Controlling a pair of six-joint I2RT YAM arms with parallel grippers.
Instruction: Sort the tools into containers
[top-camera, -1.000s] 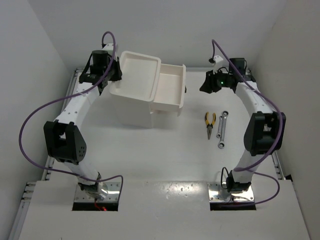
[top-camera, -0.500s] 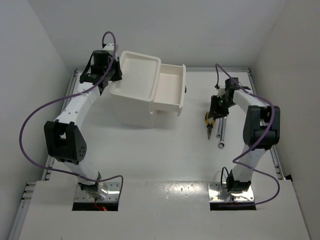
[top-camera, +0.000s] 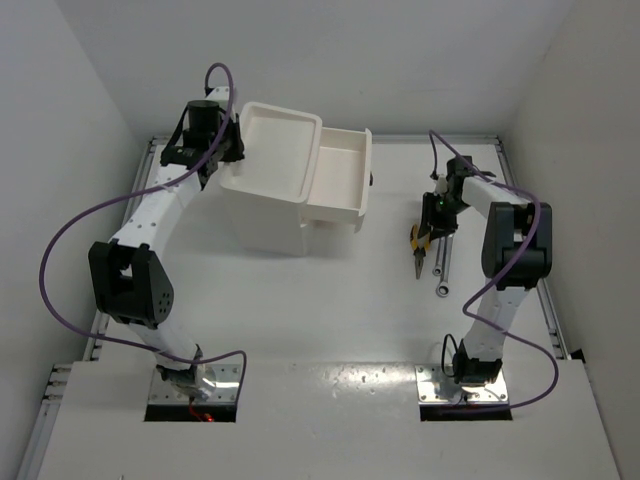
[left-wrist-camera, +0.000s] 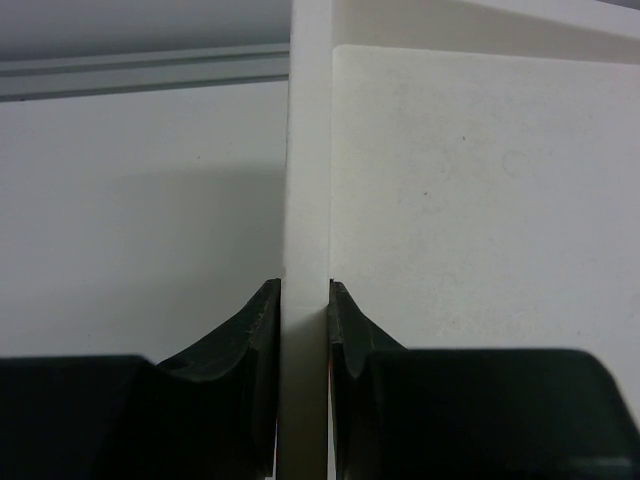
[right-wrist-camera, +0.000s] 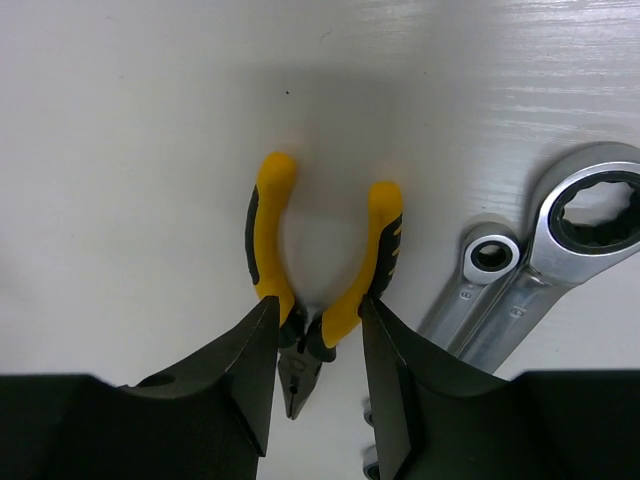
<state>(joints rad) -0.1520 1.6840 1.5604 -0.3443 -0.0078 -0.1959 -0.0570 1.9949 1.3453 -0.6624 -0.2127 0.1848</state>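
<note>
The white containers (top-camera: 262, 205) stand at the back left, with a rimmed tray top (top-camera: 312, 150) and one drawer (top-camera: 357, 205) pulled out to the right. My left gripper (top-camera: 228, 150) is shut on the tray's thin white rim (left-wrist-camera: 308, 190), its fingers (left-wrist-camera: 262, 320) pressed on both sides. Yellow-handled pliers (top-camera: 419, 246) lie flat on the table. My right gripper (right-wrist-camera: 318, 305) stands open, its fingertips (right-wrist-camera: 258, 330) astride the pliers (right-wrist-camera: 268, 225) just below the handles, near the pivot. Two silver wrenches (right-wrist-camera: 560, 235) lie right beside them. No screwdrivers are in view.
The wrenches (top-camera: 441, 262) lie just right of the pliers, close to my right gripper (top-camera: 433, 215). A small dark knob (top-camera: 371, 180) sticks out from the open drawer's right face. White walls close in the table on the left, back and right.
My right arm swung forward from the back right and came down over the pliers, jaws now astride them and a little wider. The left arm and the containers have not moved.
</note>
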